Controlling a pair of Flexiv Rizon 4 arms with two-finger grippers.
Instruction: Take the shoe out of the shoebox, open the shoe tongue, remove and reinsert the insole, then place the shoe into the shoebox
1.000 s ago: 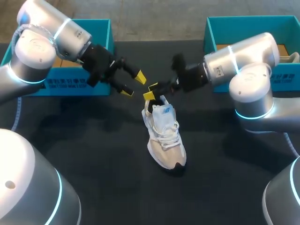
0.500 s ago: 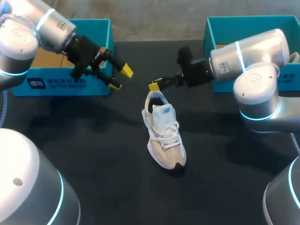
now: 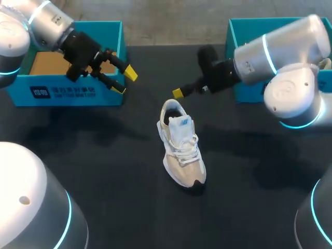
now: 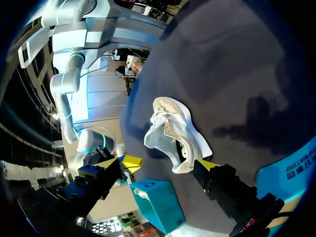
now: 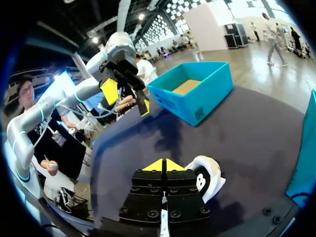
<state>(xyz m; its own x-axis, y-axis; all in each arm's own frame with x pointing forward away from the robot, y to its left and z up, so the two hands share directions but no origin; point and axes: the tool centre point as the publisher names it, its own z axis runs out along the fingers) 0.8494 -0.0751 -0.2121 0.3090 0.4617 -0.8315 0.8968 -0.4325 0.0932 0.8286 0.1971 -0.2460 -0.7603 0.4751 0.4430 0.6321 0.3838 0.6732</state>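
Observation:
A white and beige sneaker (image 3: 181, 148) stands upright on the black table, toe toward me, outside both boxes. My right gripper (image 3: 178, 93) hovers just behind and above its heel, shut on nothing. In the right wrist view the yellow tips (image 5: 163, 165) press together, with the shoe's heel (image 5: 207, 177) just beside them. My left gripper (image 3: 124, 81) is open, in front of the left blue shoebox (image 3: 72, 92) and well left of the shoe. In the left wrist view the sneaker (image 4: 170, 133) lies ahead of the spread fingers (image 4: 206, 165).
A second teal shoebox (image 3: 233, 36) stands at the back right, behind my right arm; it shows as (image 4: 158, 202) in the left wrist view. The left box (image 5: 195, 91) holds brown cardboard inside. Black table surface surrounds the shoe.
My right gripper has shut and drawn back from the shoe's heel opening, holding nothing. My left arm has pulled away to the left, toward the left box, still open.

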